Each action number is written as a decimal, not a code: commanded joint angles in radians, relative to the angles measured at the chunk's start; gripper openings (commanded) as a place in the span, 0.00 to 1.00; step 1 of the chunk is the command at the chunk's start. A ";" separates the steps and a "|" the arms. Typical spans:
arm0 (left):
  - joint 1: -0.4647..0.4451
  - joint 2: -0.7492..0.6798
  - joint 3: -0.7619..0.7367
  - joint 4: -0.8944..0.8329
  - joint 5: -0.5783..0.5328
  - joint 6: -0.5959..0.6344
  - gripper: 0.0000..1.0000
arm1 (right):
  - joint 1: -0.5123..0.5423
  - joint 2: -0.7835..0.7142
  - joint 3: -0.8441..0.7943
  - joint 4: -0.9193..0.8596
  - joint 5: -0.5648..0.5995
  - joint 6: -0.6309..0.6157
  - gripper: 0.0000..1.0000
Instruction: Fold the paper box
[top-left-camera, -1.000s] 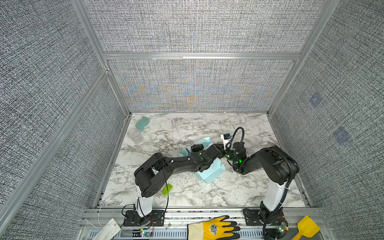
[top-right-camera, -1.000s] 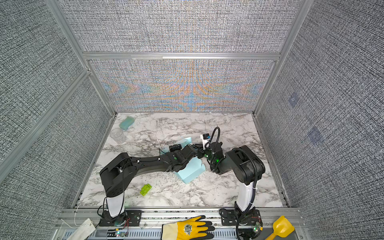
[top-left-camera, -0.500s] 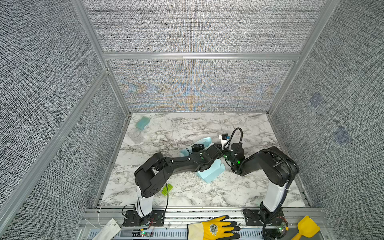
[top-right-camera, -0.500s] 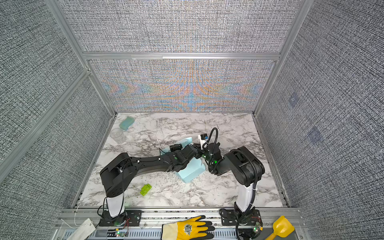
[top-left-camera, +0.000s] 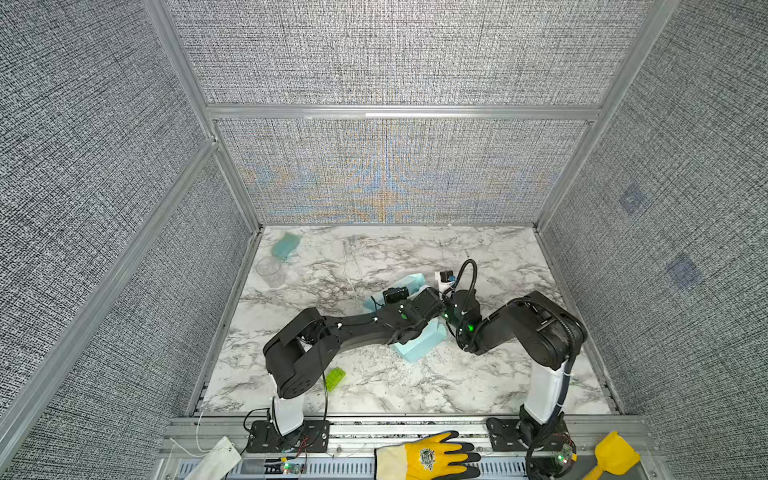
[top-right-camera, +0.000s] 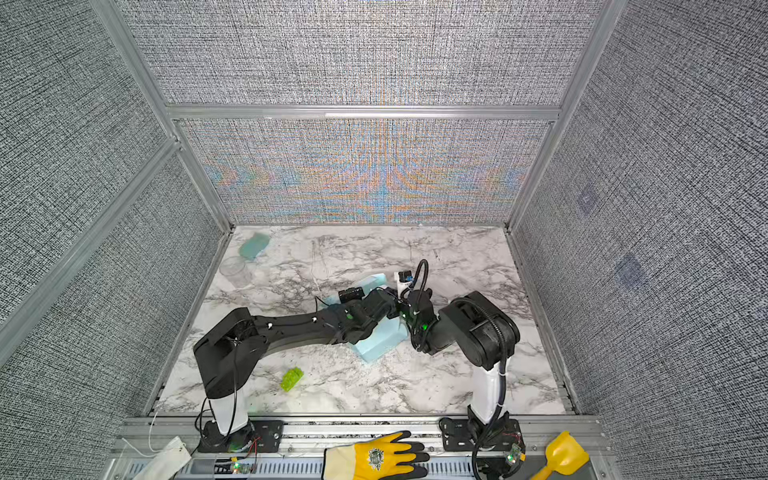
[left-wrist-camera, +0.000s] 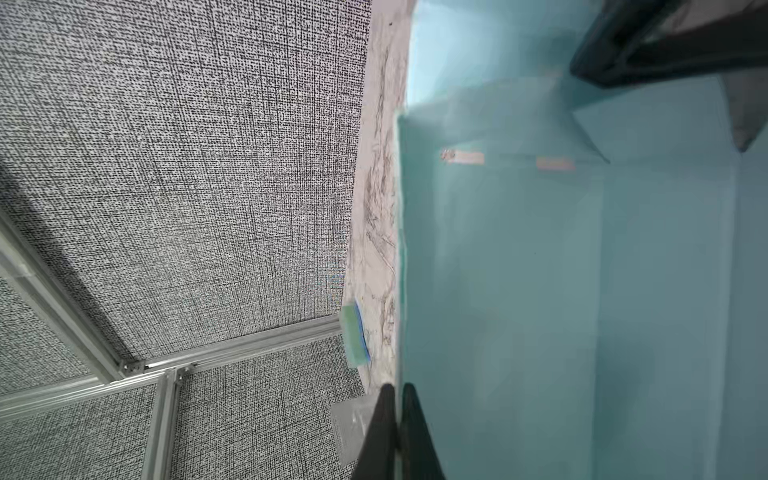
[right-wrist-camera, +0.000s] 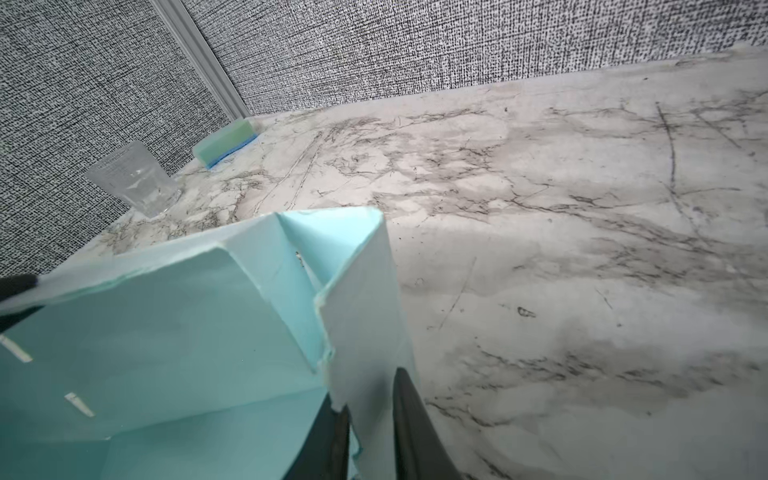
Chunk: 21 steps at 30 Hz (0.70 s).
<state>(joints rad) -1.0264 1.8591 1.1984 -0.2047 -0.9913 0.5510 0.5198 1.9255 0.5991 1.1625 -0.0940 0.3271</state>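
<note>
The pale blue paper box (top-left-camera: 419, 345) (top-right-camera: 376, 343) stands partly folded mid-table, and both wrists meet over it in both top views. My left gripper (left-wrist-camera: 397, 386) is shut on the thin top edge of one upright wall of the paper box (left-wrist-camera: 540, 291). My right gripper (right-wrist-camera: 371, 390) straddles another raised wall of the paper box (right-wrist-camera: 166, 332): one finger is inside, the other outside. A gap still shows between them. Slots and folded corner flaps are visible inside the box.
A teal sponge (top-left-camera: 286, 245) (right-wrist-camera: 226, 141) and a clear plastic cup (top-left-camera: 270, 271) (right-wrist-camera: 133, 178) sit at the back left corner. A lime-green brick (top-left-camera: 335, 379) lies near the left arm's base. A yellow glove (top-left-camera: 428, 457) and a yellow scoop (top-left-camera: 611, 455) lie on the front rail.
The right wrist has edged left toward the box and its fingers have drawn closer together around the wall. The left arm has shifted slightly and its grip has stayed shut.
</note>
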 joint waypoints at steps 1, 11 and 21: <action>-0.001 -0.008 -0.005 0.000 0.013 -0.020 0.00 | 0.008 -0.006 0.005 0.026 0.062 0.006 0.13; 0.018 -0.027 -0.026 -0.004 0.013 -0.037 0.05 | 0.011 -0.038 -0.035 0.054 0.109 -0.013 0.00; 0.031 -0.054 -0.032 -0.059 0.013 -0.062 0.16 | 0.011 -0.059 -0.046 0.069 0.120 -0.020 0.00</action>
<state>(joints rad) -0.9985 1.8130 1.1728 -0.2291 -0.9741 0.5148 0.5293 1.8748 0.5556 1.1866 0.0116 0.3138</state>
